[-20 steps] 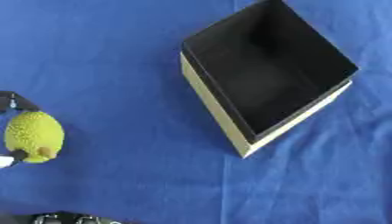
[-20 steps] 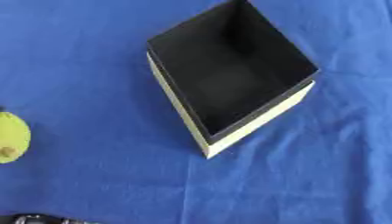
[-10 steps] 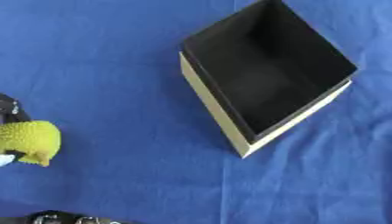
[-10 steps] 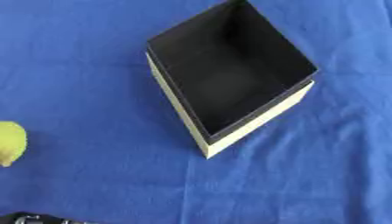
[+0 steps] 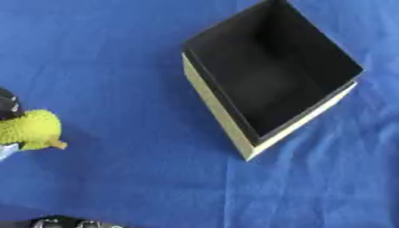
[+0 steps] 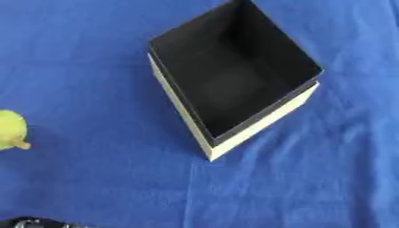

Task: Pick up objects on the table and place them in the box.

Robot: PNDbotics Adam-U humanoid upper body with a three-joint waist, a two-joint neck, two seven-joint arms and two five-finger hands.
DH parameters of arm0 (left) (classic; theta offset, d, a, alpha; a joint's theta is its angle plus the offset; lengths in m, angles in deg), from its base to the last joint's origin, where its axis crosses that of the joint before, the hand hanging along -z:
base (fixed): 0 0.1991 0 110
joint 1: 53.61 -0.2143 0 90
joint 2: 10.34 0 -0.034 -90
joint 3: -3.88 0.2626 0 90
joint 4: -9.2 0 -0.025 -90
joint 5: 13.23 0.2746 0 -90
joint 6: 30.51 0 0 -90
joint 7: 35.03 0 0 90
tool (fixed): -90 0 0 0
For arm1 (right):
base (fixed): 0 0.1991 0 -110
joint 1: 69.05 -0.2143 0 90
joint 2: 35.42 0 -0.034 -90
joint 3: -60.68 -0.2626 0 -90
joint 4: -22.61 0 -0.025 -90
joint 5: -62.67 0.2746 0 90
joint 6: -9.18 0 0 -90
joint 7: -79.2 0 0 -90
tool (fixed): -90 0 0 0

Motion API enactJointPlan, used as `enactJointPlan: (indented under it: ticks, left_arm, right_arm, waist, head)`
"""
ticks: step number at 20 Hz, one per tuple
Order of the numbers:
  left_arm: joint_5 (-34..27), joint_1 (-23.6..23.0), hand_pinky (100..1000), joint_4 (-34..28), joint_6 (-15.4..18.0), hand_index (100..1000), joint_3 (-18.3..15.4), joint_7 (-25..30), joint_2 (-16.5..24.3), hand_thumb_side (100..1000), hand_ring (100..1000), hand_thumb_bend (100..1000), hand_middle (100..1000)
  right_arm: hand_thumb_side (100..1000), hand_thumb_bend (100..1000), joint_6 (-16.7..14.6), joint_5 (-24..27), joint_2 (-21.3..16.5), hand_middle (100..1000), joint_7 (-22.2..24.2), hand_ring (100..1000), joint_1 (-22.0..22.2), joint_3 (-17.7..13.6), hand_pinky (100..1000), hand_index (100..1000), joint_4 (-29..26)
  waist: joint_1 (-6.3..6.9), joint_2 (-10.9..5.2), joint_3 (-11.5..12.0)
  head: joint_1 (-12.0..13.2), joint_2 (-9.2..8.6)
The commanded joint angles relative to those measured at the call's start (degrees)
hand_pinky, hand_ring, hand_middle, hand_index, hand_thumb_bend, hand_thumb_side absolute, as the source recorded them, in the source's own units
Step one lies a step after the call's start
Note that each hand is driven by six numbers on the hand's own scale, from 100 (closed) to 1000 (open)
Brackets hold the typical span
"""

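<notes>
Box (image 5: pixel 273 78): black inside, pale outer walls, set cornerwise on the blue tablecloth (image 5: pixel 117 53) toward the table's far right. Open top faces the camera; nothing visible in it.

Yellow-green knobbly object (image 5: pixel 31 130) (fruit-like toy, short brownish stem pointing right) at the table's left edge, partly cut off by the view. Well apart from the box.

Left hand (image 5: pixel 8 104): a dark part shows at the object's upper left side, and a pale finger part at its lower left. Its fingers are closed on the object. Right hand not in view. A dark bit of the robot's body (image 5: pixel 66 222) sits at the near edge.

Step in hand, as I judge it: carrying the object to the box. To do it well:
- confirm the hold before travelling
- lift high enough to pass over the pale near-left wall
- approach across that long left wall, not the corner
- let go only once centred above the black floor.
</notes>
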Motion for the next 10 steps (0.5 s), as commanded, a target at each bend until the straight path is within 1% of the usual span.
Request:
enactJointPlan:
  ticks: [1,5,8,10]
  left_arm:
    - [2.97,0.65,201,-2.77,0.59,437,-1.47,-4.45,1.65,100,383,185,373]
    - [5.58,3.23,181,-3.49,2.48,422,-2.12,-9.46,2.06,100,374,202,362]
    - [5.76,6.40,185,-3.53,3.89,419,-1.44,-12.48,2.23,100,375,209,362]
    - [5.44,8.57,181,-3.54,4.50,409,-0.82,-13.47,1.94,100,370,203,359]
  right_arm:
    - [125,100,-0.01,0.49,-1.86,621,-0.22,776,-0.45,-0.80,813,831,-0.44]
    - [127,100,0.00,0.60,-1.73,620,-0.19,776,-0.38,-0.81,813,831,-0.49]
    - [130,100,-0.02,0.61,-1.50,620,-0.05,776,-0.50,-0.70,814,831,-0.59]
    - [125,100,-0.03,0.51,-1.37,620,-0.02,776,-0.57,-0.67,814,831,-0.70]
  waist:
    - [0.10,-13.86,0.05]
    - [0.22,-13.92,0.06]
    - [0.34,-14.06,-0.08]
    - [0.37,-14.18,-0.21]
  head:
    - [-0.22,-0.40]
    - [-0.77,-0.06]
    - [-1.15,0.01]
    - [-1.39,0.12]
